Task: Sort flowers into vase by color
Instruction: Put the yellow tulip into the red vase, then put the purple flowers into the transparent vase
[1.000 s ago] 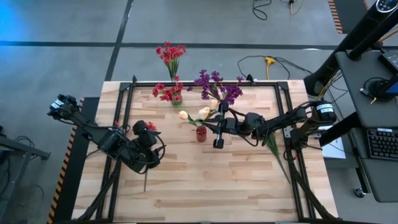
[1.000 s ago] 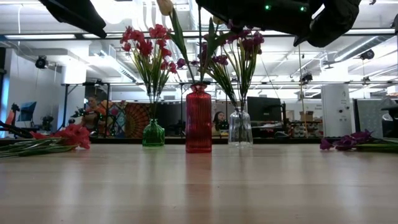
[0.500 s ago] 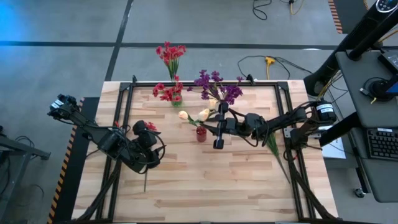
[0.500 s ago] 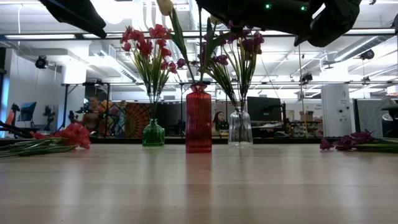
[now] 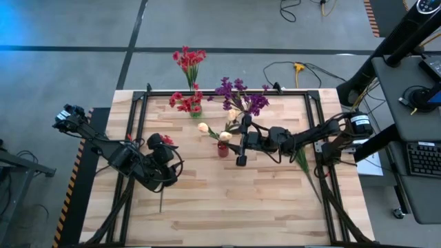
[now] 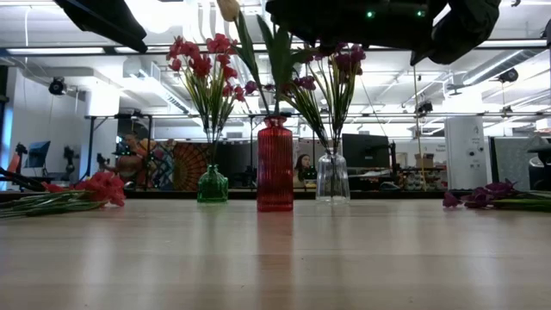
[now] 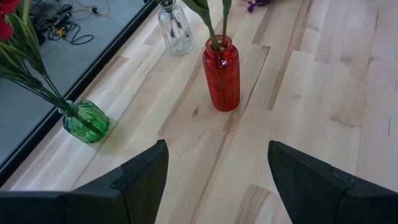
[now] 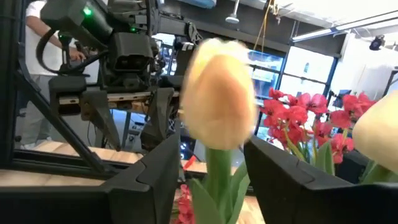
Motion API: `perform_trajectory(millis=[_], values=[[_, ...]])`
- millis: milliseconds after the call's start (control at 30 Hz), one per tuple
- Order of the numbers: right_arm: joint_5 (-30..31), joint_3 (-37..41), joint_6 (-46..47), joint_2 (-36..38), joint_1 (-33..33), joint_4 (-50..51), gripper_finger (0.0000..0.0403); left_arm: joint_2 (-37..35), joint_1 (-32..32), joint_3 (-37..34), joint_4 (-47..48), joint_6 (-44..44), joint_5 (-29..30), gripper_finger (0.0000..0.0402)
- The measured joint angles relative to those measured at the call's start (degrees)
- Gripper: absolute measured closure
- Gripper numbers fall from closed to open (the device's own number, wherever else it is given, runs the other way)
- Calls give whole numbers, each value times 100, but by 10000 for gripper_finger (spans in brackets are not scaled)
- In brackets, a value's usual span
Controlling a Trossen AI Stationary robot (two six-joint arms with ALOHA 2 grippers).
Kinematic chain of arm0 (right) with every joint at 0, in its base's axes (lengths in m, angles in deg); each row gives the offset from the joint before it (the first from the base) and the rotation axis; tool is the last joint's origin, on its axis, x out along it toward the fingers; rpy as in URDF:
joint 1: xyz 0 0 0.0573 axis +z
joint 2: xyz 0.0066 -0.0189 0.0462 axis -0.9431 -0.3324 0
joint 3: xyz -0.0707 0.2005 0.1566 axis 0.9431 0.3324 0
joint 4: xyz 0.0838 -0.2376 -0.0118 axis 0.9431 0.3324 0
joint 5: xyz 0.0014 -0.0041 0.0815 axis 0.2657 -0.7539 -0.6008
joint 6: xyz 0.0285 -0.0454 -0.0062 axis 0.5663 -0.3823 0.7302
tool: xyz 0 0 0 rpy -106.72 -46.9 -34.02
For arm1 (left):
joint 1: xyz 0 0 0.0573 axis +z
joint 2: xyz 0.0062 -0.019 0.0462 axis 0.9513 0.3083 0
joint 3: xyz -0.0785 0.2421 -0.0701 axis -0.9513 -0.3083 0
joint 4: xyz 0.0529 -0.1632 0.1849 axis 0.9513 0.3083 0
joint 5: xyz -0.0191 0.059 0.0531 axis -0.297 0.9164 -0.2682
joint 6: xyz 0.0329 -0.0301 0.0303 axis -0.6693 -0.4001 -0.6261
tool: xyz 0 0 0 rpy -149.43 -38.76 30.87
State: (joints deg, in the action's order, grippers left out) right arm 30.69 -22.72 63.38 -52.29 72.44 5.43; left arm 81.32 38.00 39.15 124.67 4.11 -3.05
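The right gripper (image 5: pixel 234 133) hangs above the tall ribbed red glass vase (image 6: pixel 275 165) near the table's middle. Its two dark fingers (image 8: pixel 163 180) stand apart, with the green stem of a cream-yellow tulip sprig (image 8: pixel 219 99) between them. The gap on either side of the stem is visible in the right wrist view, so the jaws are parted around the stem and do not pinch it. The blossom sits just ahead of the fingertips. The stem runs down between the jaws into the neck of the red vase (image 7: pixel 221 73). A second cream-yellow blossom (image 5: pixel 203 127) in the same vase leans away from the jaws.

Beyond the right jaws, past the tulip, stand the red flower sprigs (image 8: pixel 298 118) in the small round green glass vase (image 6: pixel 212 184). The clear glass vase (image 6: pixel 332 176) with purple flower sprigs (image 5: pixel 238 93) stands just beside the right gripper, on its far side.

The left gripper (image 5: pixel 163 146) hovers over the light wooden slatted table (image 5: pixel 227 200), well apart from the vases. Its jaws are spread wide and hold nothing. In the left wrist view the red vase lies straight ahead between the fingers (image 7: pixel 140 177), with the green vase (image 7: pixel 86 121) off to one side. A loose red flower sprig (image 6: pixel 95 188) lies flat on the table near the left gripper. A loose purple sprig (image 6: pixel 478 195) lies at the table's opposite side.
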Motion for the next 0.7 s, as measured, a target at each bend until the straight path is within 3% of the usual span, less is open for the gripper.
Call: perform_trajectory(millis=[300,700], values=[[554,0,-226,307,155,656,199,0,0,0,2,35,-105,145],[557,0,-203,797,318,1463,186,0,0,0,2,64,-159,145]])
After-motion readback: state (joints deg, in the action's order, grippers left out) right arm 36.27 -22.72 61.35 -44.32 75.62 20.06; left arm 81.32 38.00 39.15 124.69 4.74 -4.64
